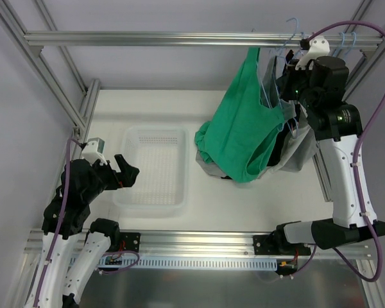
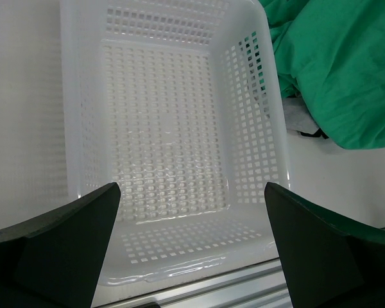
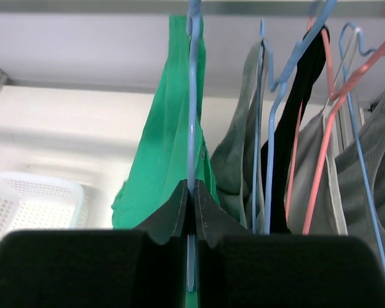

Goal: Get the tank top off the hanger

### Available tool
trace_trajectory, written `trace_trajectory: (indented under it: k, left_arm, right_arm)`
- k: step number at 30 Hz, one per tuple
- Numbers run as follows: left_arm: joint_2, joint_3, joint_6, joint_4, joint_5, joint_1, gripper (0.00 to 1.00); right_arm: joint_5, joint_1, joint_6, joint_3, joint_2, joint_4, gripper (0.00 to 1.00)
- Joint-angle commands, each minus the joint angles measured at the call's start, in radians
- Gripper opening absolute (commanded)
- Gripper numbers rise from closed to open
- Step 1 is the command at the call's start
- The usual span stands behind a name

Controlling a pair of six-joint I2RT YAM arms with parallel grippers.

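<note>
1. The green tank top is hung from a light blue hanger on the top rail at the far right of the frame. Its lower part is bunched on the desk, just right of the white basket.
2. In the right wrist view, the hanger's thin wire is seen running straight down beside the green fabric and into the right pincer.
3. The right pincer is clamped together on that wire, with its fingers meeting around it.
4. Further garments are hung to the right of the tank top: a grey one and a black one, on blue and pink hangers.
5. The left pincer is held wide apart, with nothing between its fingers. It is positioned over the left edge of the perforated basket, well apart from the tank top.
</note>
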Motion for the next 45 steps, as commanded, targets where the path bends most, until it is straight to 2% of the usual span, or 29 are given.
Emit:
trace_trajectory:
  k: [1,8,15,18,21,22,25,26,28,29,30,32,33,34,35,37,41,45]
  left_arm:
    - [0.013,-0.003,-0.01,0.035,0.011,-0.007,0.99]
    - [0.024,-0.002,-0.009,0.033,0.014,-0.007,0.99]
    - [0.053,0.012,0.004,0.041,0.043,-0.007,0.99]
    - [0.09,0.026,0.011,0.065,0.112,-0.007,0.99]
    - [0.147,0.049,-0.028,0.146,0.291,-0.009,0.99]
    - [0.163,0.064,-0.065,0.185,0.395,-0.013,0.99]
    - [0.237,0.149,-0.122,0.306,0.401,-0.119,0.99]
    - [0.298,0.188,-0.127,0.318,0.325,-0.23,0.99]
    - [0.38,0.322,-0.112,0.335,0.228,-0.371,0.99]
    - [0.473,0.375,-0.093,0.335,0.171,-0.448,0.99]
    - [0.521,0.424,-0.046,0.335,0.055,-0.599,0.99]
    - [0.661,0.582,0.017,0.335,-0.062,-0.74,0.99]
    - [0.705,0.63,0.051,0.335,-0.182,-0.853,0.99]
    - [0.751,0.727,0.118,0.335,-0.231,-0.899,0.99]
    - [0.838,0.775,0.154,0.335,-0.266,-0.936,0.99]
    - [0.916,0.893,0.223,0.335,-0.358,-1.008,0.99]
    - [1.073,1.004,0.238,0.337,-0.346,-1.032,0.96]
    - [1.122,1.049,0.215,0.354,-0.337,-1.039,0.91]
  right_arm:
    - [-0.036,-0.009,0.02,0.011,-0.056,0.16,0.0]
    - [-0.107,-0.011,0.05,-0.126,-0.186,0.159,0.0]
    - [-0.176,-0.01,0.079,-0.333,-0.426,0.156,0.0]
    - [-0.216,-0.011,0.099,-0.406,-0.54,0.134,0.0]
    - [-0.256,-0.011,0.119,-0.462,-0.661,0.088,0.0]
    - [-0.268,-0.011,0.121,-0.481,-0.715,0.049,0.0]
    - [-0.288,-0.011,0.125,-0.492,-0.787,-0.065,0.0]
    - [-0.288,-0.009,0.127,-0.492,-0.833,-0.096,0.0]
    - [-0.276,-0.011,0.13,-0.479,-0.871,-0.195,0.0]
    - [-0.27,-0.011,0.133,-0.47,-0.902,-0.232,0.0]
    - [-0.257,-0.009,0.13,-0.435,-0.911,-0.307,0.0]
    - [-0.25,-0.009,0.125,-0.386,-0.922,-0.373,0.0]
    - [-0.25,-0.009,0.125,-0.334,-0.927,-0.425,0.0]
    - [-0.251,-0.01,0.125,-0.305,-0.927,-0.45,0.0]
    - [-0.254,-0.009,0.125,-0.274,-0.925,-0.473,0.0]
    - [-0.274,-0.011,0.119,-0.187,-0.919,-0.524,0.0]
    - [-0.3,0.003,0.13,-0.108,-0.919,-0.553,0.0]
    - [-0.328,0.011,0.13,-0.085,-0.924,-0.559,0.0]
